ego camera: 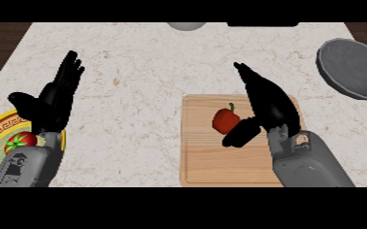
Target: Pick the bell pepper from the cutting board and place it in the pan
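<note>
surface (143, 77): pale marbled counter top, I'm looking steeply down on it; both of my hands come in from the near edge.
cutting board (208, 165): light wood, directly under my right hand, its near part bare.
pan (347, 70): dark grey, round, up and to the right of my right hand, well apart from it, partly cut by the view's edge. Nothing in it that I can see.
right hand (269, 104): over the board, fingers straight and pointing away from me, thumb swung out toward the pepper. Released, nothing held. Thumb looks close to or touching the pepper's lower right side; I can't tell which.
left hand (54, 99): parked at the far left, fingers up, released, resting.
plate (10, 121): yellow patterned rim just under my left hand, with a red tomato-like item (22, 140) on it. Not part of the job.
bell pepper (225, 120): red, on the board, just left of my right palm, between thumb and board centre.
pepper axis: stem end points away from me, tipped slightly right; long axis runs roughly near-to-far.
progress: early I'd say. Pepper not grasped, not lifted, pan not loaded.
left to do: wrap fingers round pepper, lift, carry up-right to pan, release.
</note>
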Tool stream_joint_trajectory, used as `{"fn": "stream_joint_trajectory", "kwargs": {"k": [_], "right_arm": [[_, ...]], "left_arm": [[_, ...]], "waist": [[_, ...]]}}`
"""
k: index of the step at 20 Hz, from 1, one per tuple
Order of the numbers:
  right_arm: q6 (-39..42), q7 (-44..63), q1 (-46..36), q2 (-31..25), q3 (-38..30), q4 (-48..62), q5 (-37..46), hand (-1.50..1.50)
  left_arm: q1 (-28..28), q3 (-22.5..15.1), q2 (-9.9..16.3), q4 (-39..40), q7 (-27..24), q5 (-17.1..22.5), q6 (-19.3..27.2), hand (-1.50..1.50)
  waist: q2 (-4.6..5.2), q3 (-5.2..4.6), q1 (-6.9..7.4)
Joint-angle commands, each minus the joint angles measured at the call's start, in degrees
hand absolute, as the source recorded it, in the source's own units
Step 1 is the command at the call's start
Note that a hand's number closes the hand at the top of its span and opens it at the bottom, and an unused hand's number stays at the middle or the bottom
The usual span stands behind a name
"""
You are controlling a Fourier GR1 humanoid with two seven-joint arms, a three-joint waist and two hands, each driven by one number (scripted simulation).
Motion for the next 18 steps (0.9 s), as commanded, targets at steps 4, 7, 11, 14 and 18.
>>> {"fn": "stream_joint_trajectory", "kwargs": {"k": [4,7,11,14,18], "right_arm": [[4.11,2.96,0.15,2.83,-0.13,3.07,2.41,-1.50],[6.75,2.97,-1.56,2.20,1.40,7.37,3.48,-1.50],[9.23,4.81,-3.37,2.85,1.67,10.64,4.10,-1.50],[10.90,5.87,-0.35,2.00,2.24,7.35,4.45,-1.50],[10.09,3.73,-0.32,3.99,0.81,11.47,5.47,-1.50]], "left_arm": [[4.29,1.01,0.00,-8.70,3.88,-1.17,0.18,0.00],[0.37,0.39,-2.09,-1.25,0.71,-2.53,0.10,0.00],[0.32,2.82,0.14,-0.60,0.29,-0.70,-3.16,0.00],[-0.48,1.89,-2.31,1.29,0.22,-1.87,-1.94,0.00],[-1.52,3.06,-2.73,3.07,-1.68,-3.31,-1.59,0.00]], "waist": [[-0.12,0.02,0.30],[0.02,-0.01,0.00],[0.02,-0.02,0.15],[-0.04,-0.01,-0.32],[0.02,0.00,-0.22]]}}
